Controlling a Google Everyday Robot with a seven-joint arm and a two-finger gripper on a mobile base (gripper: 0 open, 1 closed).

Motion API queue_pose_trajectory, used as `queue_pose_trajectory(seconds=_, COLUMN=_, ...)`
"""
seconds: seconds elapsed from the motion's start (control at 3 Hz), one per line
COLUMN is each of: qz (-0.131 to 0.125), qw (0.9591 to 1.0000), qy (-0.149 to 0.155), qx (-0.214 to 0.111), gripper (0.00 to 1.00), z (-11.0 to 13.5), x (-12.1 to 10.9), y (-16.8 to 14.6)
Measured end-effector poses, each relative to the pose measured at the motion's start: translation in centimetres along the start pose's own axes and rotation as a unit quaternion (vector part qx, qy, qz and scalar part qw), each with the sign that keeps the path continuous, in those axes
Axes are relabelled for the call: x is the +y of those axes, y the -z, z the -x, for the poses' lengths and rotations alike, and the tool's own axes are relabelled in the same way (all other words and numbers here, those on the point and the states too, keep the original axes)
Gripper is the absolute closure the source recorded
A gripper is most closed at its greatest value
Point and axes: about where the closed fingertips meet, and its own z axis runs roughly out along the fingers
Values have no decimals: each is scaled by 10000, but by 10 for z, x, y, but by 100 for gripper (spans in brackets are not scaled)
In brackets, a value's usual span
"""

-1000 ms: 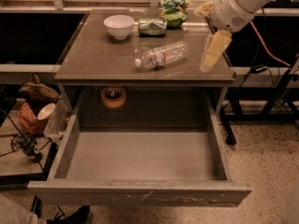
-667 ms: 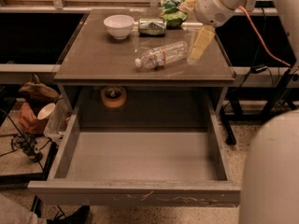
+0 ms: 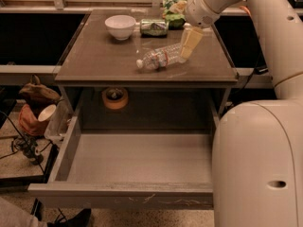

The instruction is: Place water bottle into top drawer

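The water bottle [image 3: 160,57] lies on its side on the brown tabletop [image 3: 99,60], white cap to the left, red-orange band around its middle. My gripper [image 3: 188,44] hangs from the white arm at the top right, its pale fingers pointing down at the bottle's base end, still some way above it. The top drawer [image 3: 137,193] is pulled out wide below the tabletop, its grey inside bare but for a tape roll at the back left and its scratched front panel nearest the camera.
A white bowl [image 3: 120,26], a green-labelled can [image 3: 154,27] lying down and a green snack bag [image 3: 174,7] sit at the table's back. A tape roll [image 3: 115,98] lies under the tabletop. My white arm [image 3: 258,164] fills the right foreground. Clutter stands on the floor at left.
My arm has swung left and the gripper has moved from the table's right edge to above the bottle's base end. More of the white arm has come into view at right.
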Motion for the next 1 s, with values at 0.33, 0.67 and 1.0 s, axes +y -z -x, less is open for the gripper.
queue_pose_trajectory(seconds=0.33, qz=185, qw=9997, qy=104, qx=-134, gripper=0, z=4, x=-7, y=-33)
queue_pose_trajectory(seconds=0.67, qz=634, qw=9975, qy=256, qx=-161, gripper=0, z=13, x=-4, y=-80)
queue_pose_trajectory(seconds=1.0, qz=925, qw=9951, qy=297, qx=-179, gripper=0, z=18, x=1, y=-107)
